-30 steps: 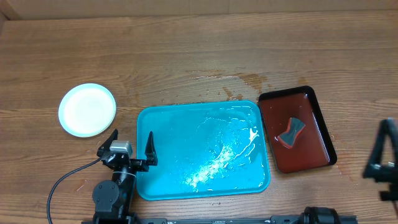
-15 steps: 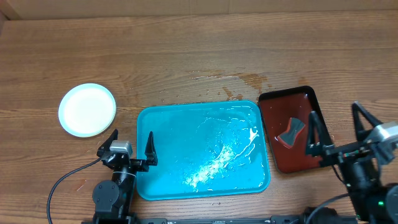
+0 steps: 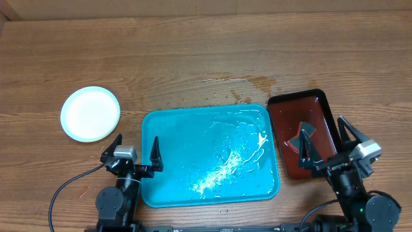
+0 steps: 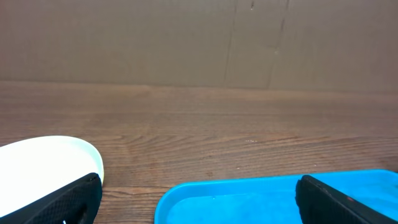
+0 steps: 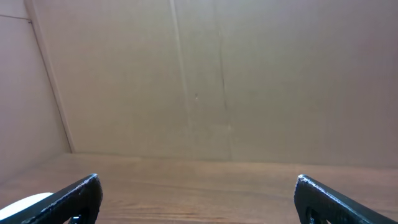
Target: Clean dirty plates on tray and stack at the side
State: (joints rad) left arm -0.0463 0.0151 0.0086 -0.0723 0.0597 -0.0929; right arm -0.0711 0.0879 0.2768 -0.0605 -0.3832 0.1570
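The left tool [image 3: 137, 140] and right tool [image 3: 320, 130] are both open and empty, seemingly because the plates [image 3: 91, 113] sit stacked on the bench [image 3: 193, 58] beside the wet tray [image 3: 168, 187].

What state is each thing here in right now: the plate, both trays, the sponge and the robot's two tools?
plate: white, no smears visible, lying on the table.
blue tray: no plates in it, wet and streaked.
red tray: holds the sponge.
sponge: lying in the red tray, not gripped.
left tool: open, empty.
right tool: open, empty.
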